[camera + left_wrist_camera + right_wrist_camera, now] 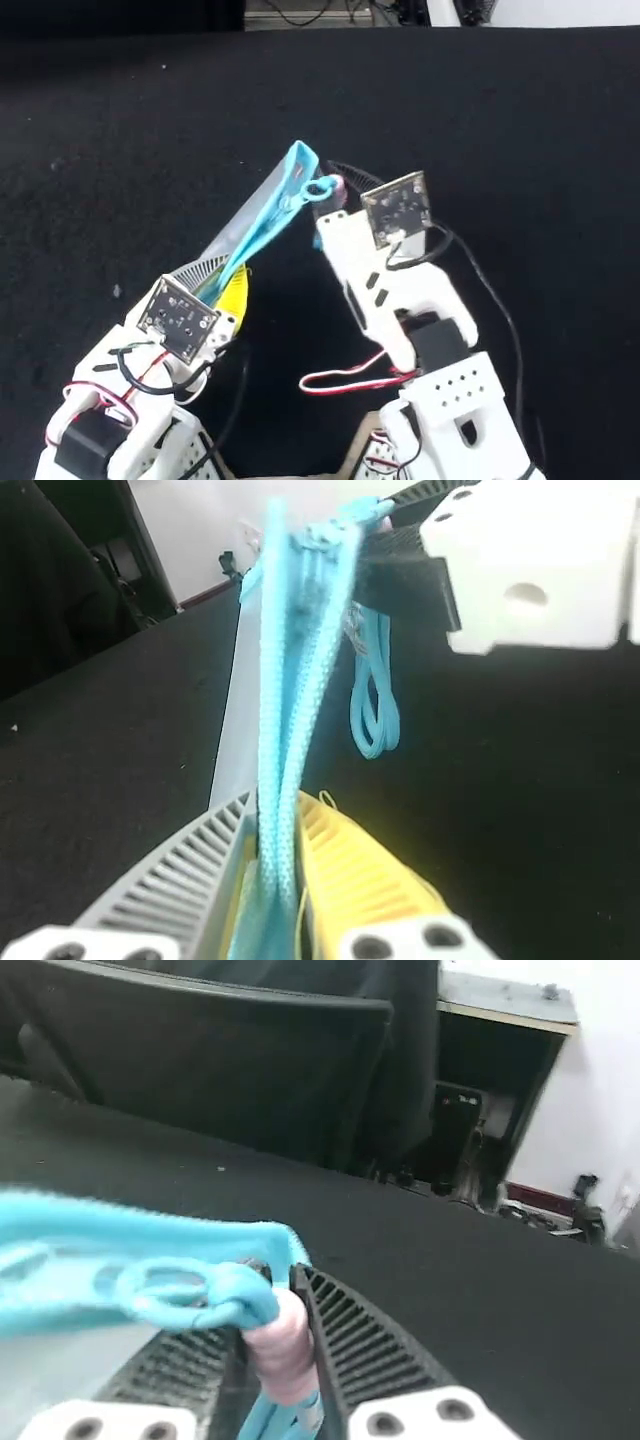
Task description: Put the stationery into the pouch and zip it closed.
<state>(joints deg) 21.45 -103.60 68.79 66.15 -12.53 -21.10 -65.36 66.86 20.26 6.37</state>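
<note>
The pouch (262,215), clear-sided with a light blue zipper, hangs lifted off the black table between both arms. My left gripper (228,283), with one grey and one yellow finger, is shut on the pouch's near end (275,870). The zipper band (290,680) runs up from it toward the other arm. My right gripper (330,192) is shut on the pink zipper pull (283,1345) at the far end, its black fingers (350,1340) on either side of it. A blue cord loop (190,1295) hangs from the pull (373,715). What lies inside the pouch is hidden.
The black table (520,150) spreads wide around both arms. A red and white cable (340,378) loops beside the right arm. Beyond the table's far edge stand dark furniture and a white wall (590,1110).
</note>
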